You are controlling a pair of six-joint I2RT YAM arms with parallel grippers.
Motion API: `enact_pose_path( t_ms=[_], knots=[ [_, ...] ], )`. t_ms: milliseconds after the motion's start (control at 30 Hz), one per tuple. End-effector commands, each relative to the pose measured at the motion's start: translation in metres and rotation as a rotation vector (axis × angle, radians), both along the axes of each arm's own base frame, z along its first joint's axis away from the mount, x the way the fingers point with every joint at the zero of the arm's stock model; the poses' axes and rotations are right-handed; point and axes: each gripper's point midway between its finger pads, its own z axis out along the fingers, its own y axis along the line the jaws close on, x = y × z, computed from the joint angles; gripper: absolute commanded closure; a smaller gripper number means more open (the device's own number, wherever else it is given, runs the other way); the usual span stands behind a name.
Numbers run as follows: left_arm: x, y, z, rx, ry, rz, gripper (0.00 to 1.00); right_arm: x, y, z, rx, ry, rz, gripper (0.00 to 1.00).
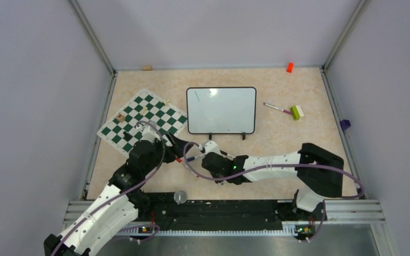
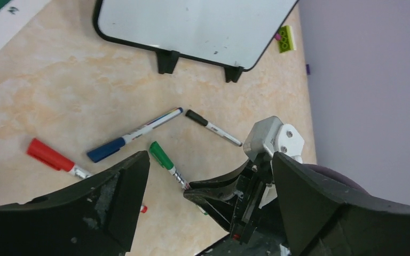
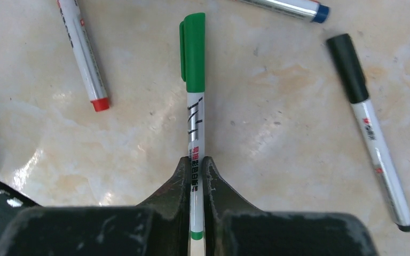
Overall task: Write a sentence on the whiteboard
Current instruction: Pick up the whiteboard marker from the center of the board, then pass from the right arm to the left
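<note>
On the beige counter [image 1: 277, 144] the whiteboard [image 1: 221, 109] lies further back, beyond both arms, while the right gripper [image 3: 196, 176] clamps the capped green marker [image 3: 195, 106], barrel in line with its fingers, and the left gripper [image 2: 208, 160] spreads wide, empty.

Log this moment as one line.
right fingers: shut on green marker, cap on | left fingers: open, empty | whiteboard: nearly blank | other markers: on table

Print on the green marker [image 3: 194, 122] is too small to read.
</note>
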Motion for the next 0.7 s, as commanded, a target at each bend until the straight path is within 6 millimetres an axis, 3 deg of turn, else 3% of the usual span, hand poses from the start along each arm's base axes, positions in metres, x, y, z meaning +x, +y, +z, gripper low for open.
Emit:
enact_pose_path(
  t_ms=[0, 233, 367, 533, 667],
  knots=[
    [0.001, -0.018, 0.034, -0.101, -0.101, -0.081, 0.02, 0.009, 0.003, 0.047, 0.17, -0.031, 0.018, 1.0],
    [0.006, -0.03, 0.051, -0.22, -0.157, -0.104, 0.01, 0.022, 0.009, 0.121, 0.448, -0.096, 0.074, 1.0],
    [0.008, -0.04, 0.061, -0.275, -0.161, -0.135, 0.01, 0.017, 0.018, 0.154, 0.577, -0.13, 0.139, 1.0],
    [0.01, -0.053, 0.071, -0.329, -0.165, -0.192, 0.03, 0.008, 0.03, 0.174, 0.647, -0.121, 0.203, 1.0],
    [0.01, -0.058, 0.068, -0.326, -0.149, -0.214, 0.08, 0.008, 0.031, 0.178, 0.663, -0.123, 0.205, 1.0]
  ],
)
